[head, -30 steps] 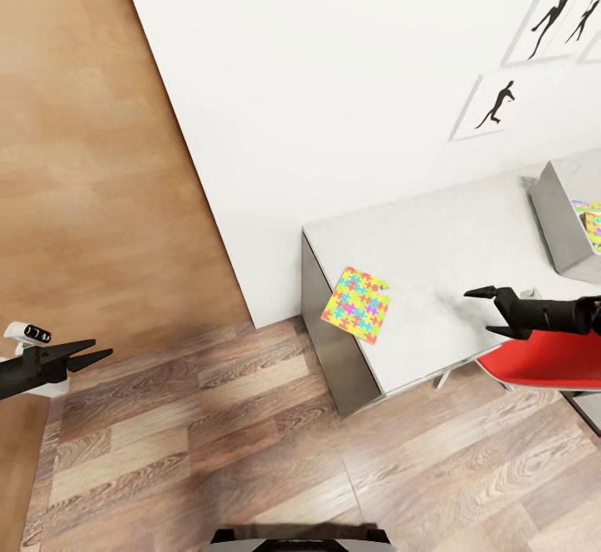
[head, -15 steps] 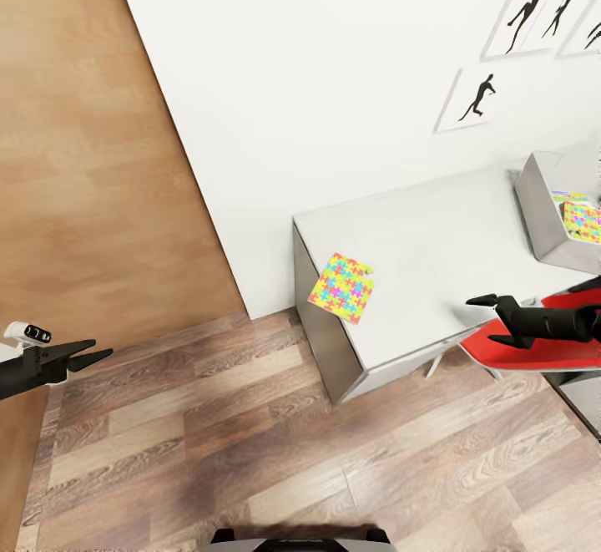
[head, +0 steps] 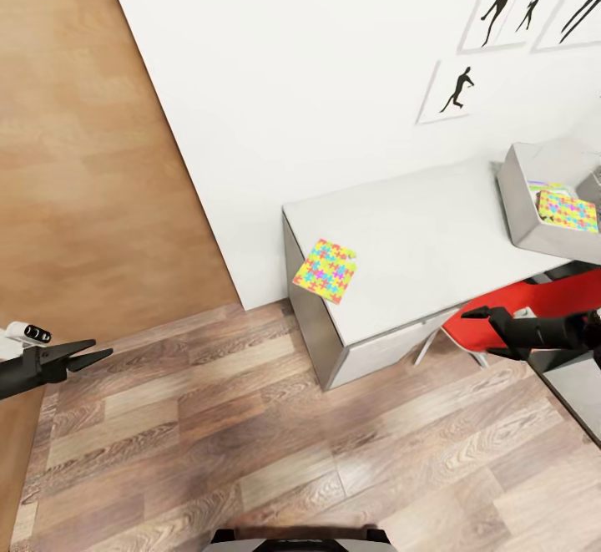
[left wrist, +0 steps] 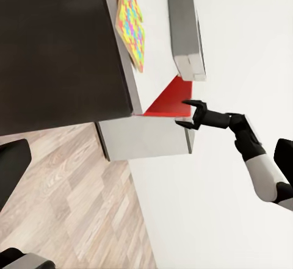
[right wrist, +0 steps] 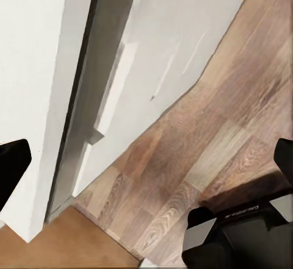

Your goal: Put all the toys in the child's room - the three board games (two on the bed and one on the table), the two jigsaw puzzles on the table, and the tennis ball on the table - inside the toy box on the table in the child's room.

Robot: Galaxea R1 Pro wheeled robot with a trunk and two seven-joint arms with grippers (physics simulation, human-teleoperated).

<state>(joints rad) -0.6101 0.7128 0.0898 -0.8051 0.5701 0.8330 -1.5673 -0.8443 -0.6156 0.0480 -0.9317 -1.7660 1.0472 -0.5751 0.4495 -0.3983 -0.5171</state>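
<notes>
Both grippers are empty: the left gripper point(head: 93, 356) hangs over the wooden floor point(head: 250, 452) with its fingers spread wide open, and the right gripper point(head: 477, 324) holds its fingers spread in front of the red chair point(head: 534, 306), touching nothing. One jigsaw puzzle point(head: 324, 270) lies at the near corner of the grey table point(head: 417, 243), and another sits inside the toy box point(head: 522, 201) at the table's far end.

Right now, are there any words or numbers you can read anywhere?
None can be read.
Robot base: a faint mark, too blurred to read.
Puzzle: colored pieces, no letters.
Wall pictures: black figures, no words.
</notes>
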